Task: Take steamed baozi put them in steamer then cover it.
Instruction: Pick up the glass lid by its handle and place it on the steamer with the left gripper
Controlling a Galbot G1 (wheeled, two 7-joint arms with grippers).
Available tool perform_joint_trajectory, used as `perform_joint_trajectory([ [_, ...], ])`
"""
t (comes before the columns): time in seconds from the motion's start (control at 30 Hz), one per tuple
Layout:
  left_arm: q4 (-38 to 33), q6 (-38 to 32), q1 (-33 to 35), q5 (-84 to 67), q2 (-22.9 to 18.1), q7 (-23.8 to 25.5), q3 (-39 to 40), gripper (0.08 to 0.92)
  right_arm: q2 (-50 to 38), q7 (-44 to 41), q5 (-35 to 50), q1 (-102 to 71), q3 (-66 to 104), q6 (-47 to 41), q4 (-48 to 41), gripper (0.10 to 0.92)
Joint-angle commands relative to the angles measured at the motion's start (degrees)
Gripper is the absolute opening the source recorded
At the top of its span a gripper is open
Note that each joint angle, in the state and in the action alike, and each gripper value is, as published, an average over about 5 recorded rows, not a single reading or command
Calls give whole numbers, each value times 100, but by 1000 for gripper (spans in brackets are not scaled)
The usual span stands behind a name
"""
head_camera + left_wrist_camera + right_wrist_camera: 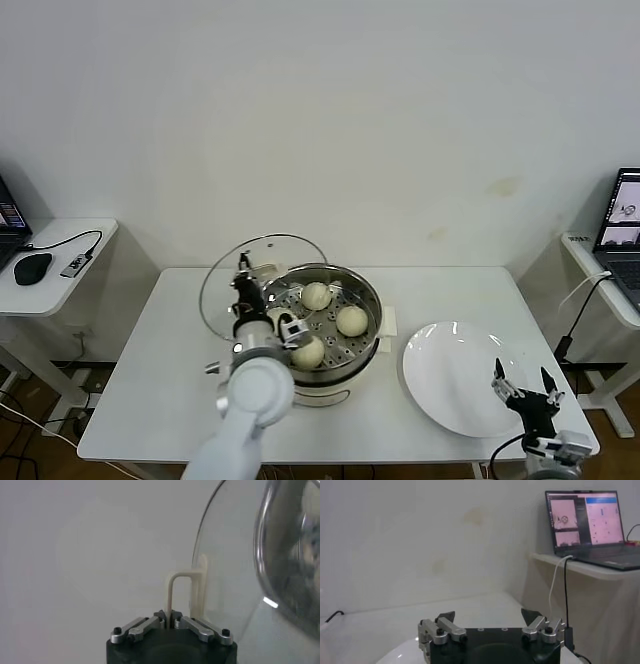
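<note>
At the middle of the table (150, 400) sits the steamer (362, 345), and held tilted over its far-left rim is the glass lid (225, 275), raised on edge and not yet seated. The left gripper (243, 283) is clamped tight on the lid's cream loop handle (180, 592), which the left wrist view shows pinched between its closed fingers. That handle looks like the right place to hold: the lid's glass is smooth, probably slippery, stiff and breakable, and its weight hangs off to one side of the handle, so it may swing or twist in a narrow pinch. It likely wants lowering level and gently onto the steel rim.

Inside the steamer three baozi (351, 320) lie on the perforated tray, apart from one another; a fourth may be hidden behind the arm, I cannot tell. They look soft, light and easily dented.

To the right the white plate (440, 390) lies bare. The right gripper (526, 391) hangs over its near-right edge with fingers spread wide, holding nothing.
</note>
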Motion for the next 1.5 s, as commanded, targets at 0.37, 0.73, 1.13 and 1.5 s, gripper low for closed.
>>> perform_joint_trajectory([
  [0.37,563,252,-147,629,-562,-207,1112,136,82,19,-82,18,17,18,-66,823],
  [0.73,635,248,17,1472,-499,200,1114,136,67,12,-102,38,25,28,-88,823],
  [1.13,796,243,94,1684,-563,287,1052,136,82,1,-199,40,-4,79,-106,823],
  [1.5,839,234,219,1578,-530,218,1029,136,39,-3,-214,18,5,86,-128,823],
])
